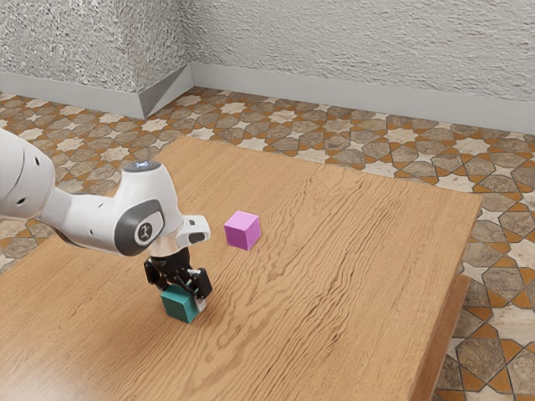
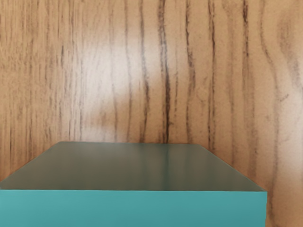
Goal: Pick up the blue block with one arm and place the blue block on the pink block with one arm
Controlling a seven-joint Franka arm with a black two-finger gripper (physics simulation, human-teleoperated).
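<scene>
Under the arm's hand, blue block (image 1: 179, 306) sat clamped betw. both fingers of end effector (image 1: 180, 294), at or just above the wood; couldn't tell which. Pink block (image 1: 242, 230) stood apart toward exterior view's upper right, w/ bare bench (image 1: 359, 251) betw. them; bench edges well apart.

Bright even light, faint glare on table (image 2: 102, 80)

The white arm (image 1: 84, 221) reaches in from the exterior view's left, forearm sloping down low over the table (image 1: 351, 251). The wrist is bent so the black jaws point straight down, and they're set close together, clamped on the blue block (image 1: 178, 306) from both sides.
</scene>
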